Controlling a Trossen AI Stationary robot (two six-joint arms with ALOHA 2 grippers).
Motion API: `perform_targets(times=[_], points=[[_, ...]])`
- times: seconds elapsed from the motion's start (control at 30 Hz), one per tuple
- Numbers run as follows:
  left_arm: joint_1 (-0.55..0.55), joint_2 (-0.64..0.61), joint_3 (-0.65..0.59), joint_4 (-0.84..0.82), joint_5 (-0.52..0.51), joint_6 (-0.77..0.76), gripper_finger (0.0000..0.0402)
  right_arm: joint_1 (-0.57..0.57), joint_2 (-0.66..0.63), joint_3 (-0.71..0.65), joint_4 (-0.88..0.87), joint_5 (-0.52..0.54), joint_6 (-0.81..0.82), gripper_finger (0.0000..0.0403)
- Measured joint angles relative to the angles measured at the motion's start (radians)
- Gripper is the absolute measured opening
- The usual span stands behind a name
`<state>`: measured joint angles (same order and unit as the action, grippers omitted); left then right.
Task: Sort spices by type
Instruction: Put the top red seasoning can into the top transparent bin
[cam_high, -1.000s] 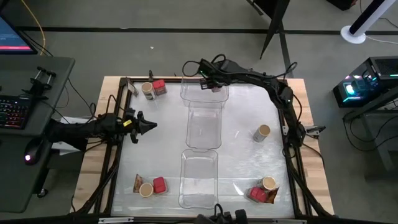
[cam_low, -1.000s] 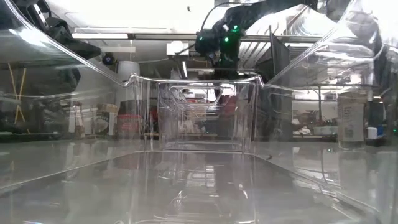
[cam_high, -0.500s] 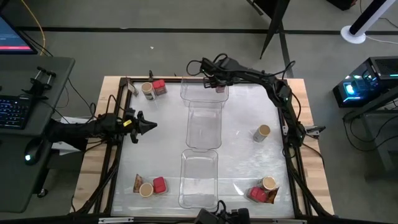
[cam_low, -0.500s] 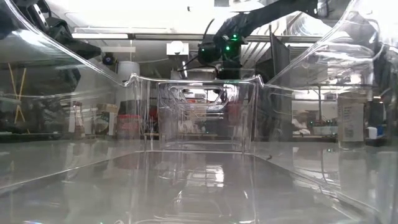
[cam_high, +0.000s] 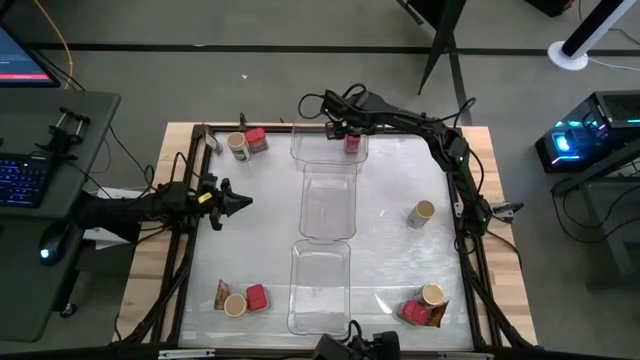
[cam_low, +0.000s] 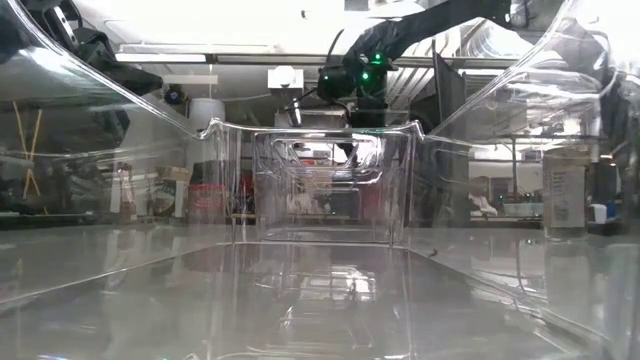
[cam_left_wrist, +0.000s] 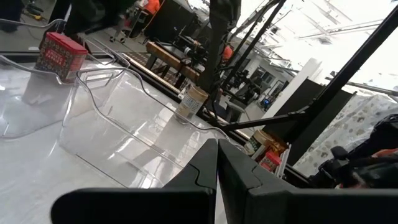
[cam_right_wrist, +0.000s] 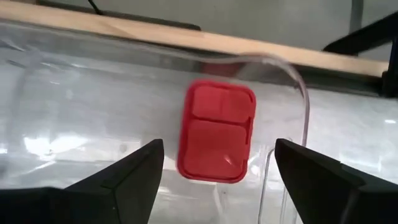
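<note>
A red boxy spice container (cam_right_wrist: 217, 130) stands upright on the floor of the far clear tray (cam_high: 328, 150). It also shows in the high view (cam_high: 352, 143). My right gripper (cam_right_wrist: 219, 148) hovers above it, open, pointing steeply down, one finger on either side and clear of it. At the table's left edge my left gripper (cam_high: 240, 203) waits, shut on nothing. Other spices stand loose on the table: a tan-topped jar (cam_high: 237, 146) and a red box (cam_high: 257, 139) at the far left, and a lone jar (cam_high: 421, 214) at the right.
Two more clear trays sit in a row toward the near edge, the middle one (cam_high: 328, 205) and the near one (cam_high: 320, 290). A packet, a jar and a red box (cam_high: 257, 297) cluster near left. A jar (cam_high: 432, 294), a red box and a packet cluster near right.
The red container was covered by my right gripper a second ago. It now shows whole, resting free on the far tray's floor. The gripper has stayed over the tray's far end.
</note>
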<state>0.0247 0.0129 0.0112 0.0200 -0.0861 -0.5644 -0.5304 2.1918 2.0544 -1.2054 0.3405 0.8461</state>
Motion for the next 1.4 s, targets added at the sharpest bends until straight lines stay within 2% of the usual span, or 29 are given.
perform_targets(times=[0.1, 0.17, 0.37, 0.57, 0.7, 0.83, 1.03, 1.13, 1.3, 1.4], points=[[0.000, 0.000, 0.000, 0.000, 0.000, 0.000, 0.0001, 0.004, 0.000, 0.071, 0.001, 0.003, -0.023, 0.0305], [0.000, 0.000, 0.000, 0.000, 0.000, 0.000, 0.0001, 0.014, 0.000, 0.124, 0.061, -0.009, -0.079, 0.0306], [0.000, 0.000, 0.000, 0.000, 0.000, 0.000, 0.0001, 0.048, -0.004, 0.193, 0.409, -0.235, -0.238, 0.0306], [0.000, 0.000, 0.000, 0.000, 0.000, 0.000, 0.0001, 0.079, -0.003, 0.193, 0.533, -0.370, -0.320, 0.0306], [0.000, 0.001, 0.000, 0.040, -0.042, -0.020, 0.0001, 0.082, 0.000, 0.228, 0.492, -0.454, -0.370, 0.0307], [0.000, 0.000, 0.000, 0.135, -0.120, -0.159, 0.0001, 0.078, -0.005, 0.305, 0.414, -0.467, -0.458, 0.0307], [0.000, 0.000, 0.000, 0.247, -0.208, -0.414, 0.0001, 0.050, -0.076, 0.267, 0.400, -0.472, -0.487, 0.0307], [0.001, 0.001, 0.000, 0.275, -0.256, -0.472, 0.0001, 0.035, -0.083, 0.274, 0.402, -0.511, -0.489, 0.0307], [0.001, 0.000, 0.000, 0.347, -0.437, -0.575, 0.0001, 0.033, -0.091, 0.274, 0.367, -0.524, -0.490, 0.0307], [0.001, 0.000, 0.000, 0.376, -0.450, -0.615, 0.0001, 0.033, -0.098, 0.274, 0.310, -0.523, -0.505, 0.0307]])
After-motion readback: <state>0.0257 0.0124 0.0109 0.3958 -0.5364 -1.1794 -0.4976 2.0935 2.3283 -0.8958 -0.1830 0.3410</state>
